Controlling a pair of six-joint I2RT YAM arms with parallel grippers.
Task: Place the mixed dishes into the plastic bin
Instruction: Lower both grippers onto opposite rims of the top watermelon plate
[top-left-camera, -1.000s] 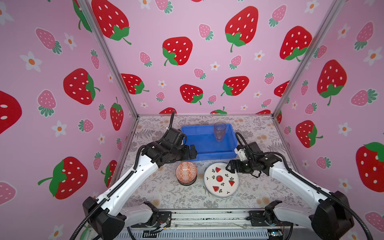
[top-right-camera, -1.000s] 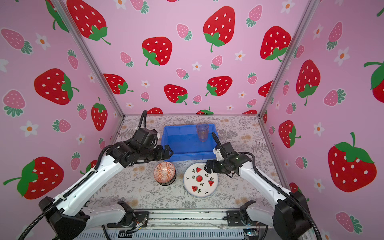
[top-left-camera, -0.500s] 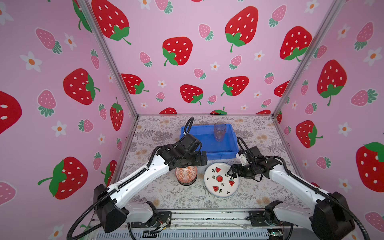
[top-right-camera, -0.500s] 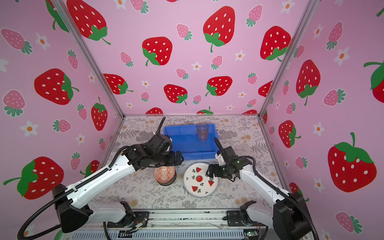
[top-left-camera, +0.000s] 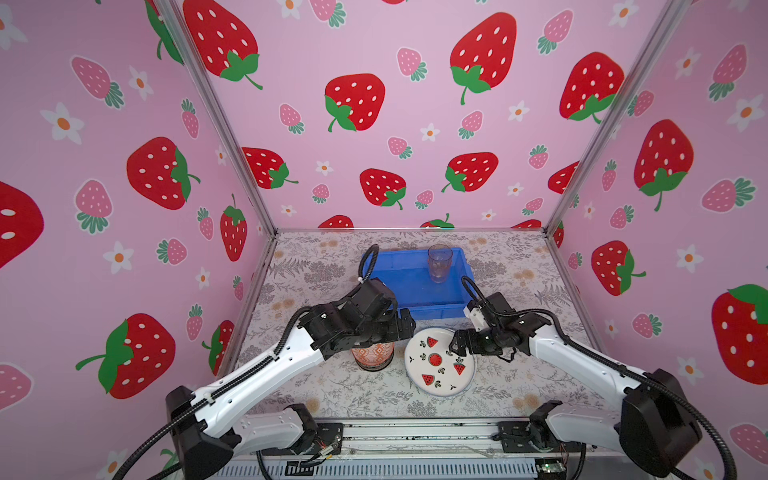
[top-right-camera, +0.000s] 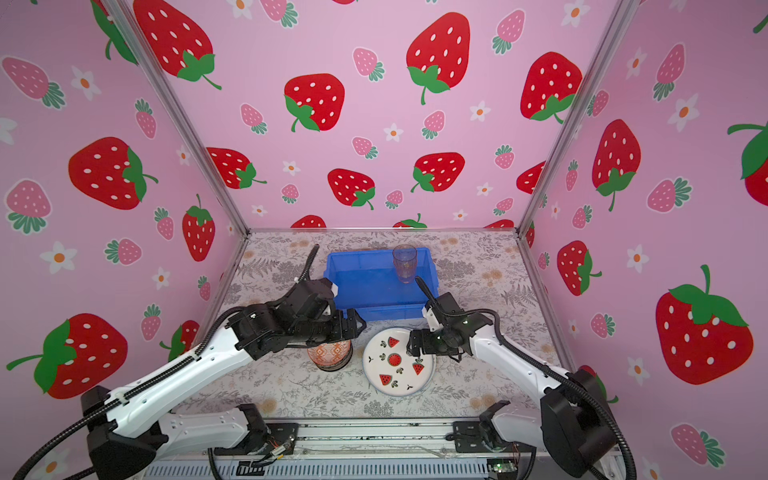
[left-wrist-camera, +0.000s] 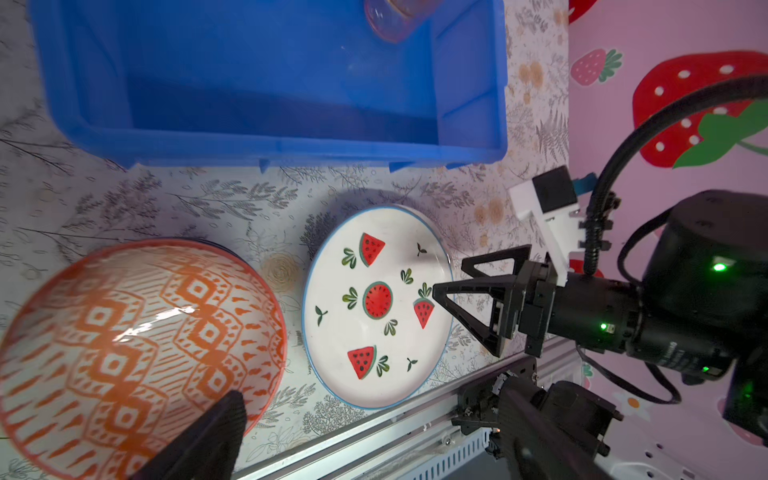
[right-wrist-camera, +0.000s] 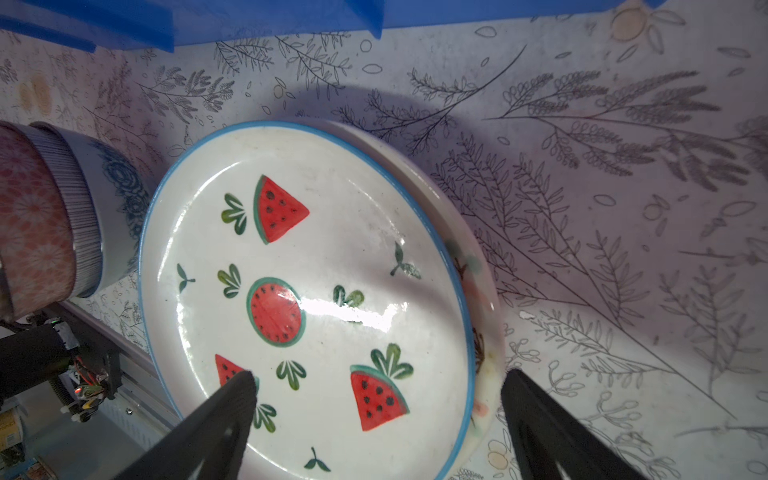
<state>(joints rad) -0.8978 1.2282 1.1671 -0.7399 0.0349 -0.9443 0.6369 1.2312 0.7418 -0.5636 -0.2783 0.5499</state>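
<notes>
The blue plastic bin (top-left-camera: 432, 309) (left-wrist-camera: 291, 145) sits at the back middle with a clear tumbler (top-left-camera: 439, 264) (top-right-camera: 404, 262) upright inside it. In front of it stands a stack of bowls, orange-patterned bowl (top-left-camera: 372, 358) (left-wrist-camera: 137, 345) on top and a blue-white bowl (right-wrist-camera: 120, 208) under it. My left gripper (top-left-camera: 401, 328) (left-wrist-camera: 374, 428) hangs open high above the gap between the bowls and the plate. To the right lies the watermelon plate (top-left-camera: 432, 370) (right-wrist-camera: 307, 291), resting on a second pale plate (right-wrist-camera: 482, 266). My right gripper (top-left-camera: 455, 343) (right-wrist-camera: 380, 386) is open, its fingers straddling the plates' right rim.
Pink strawberry walls close in the left, back and right sides. A metal rail (top-left-camera: 415, 432) runs along the table's front edge, close to the plates. The floral table cover (top-left-camera: 519, 374) shows on both sides of the bin.
My left arm has swung from the bin's front left corner forward and right to high above the gap between the bowls and the plate. My right gripper has come down a little onto the plate's rim.
</notes>
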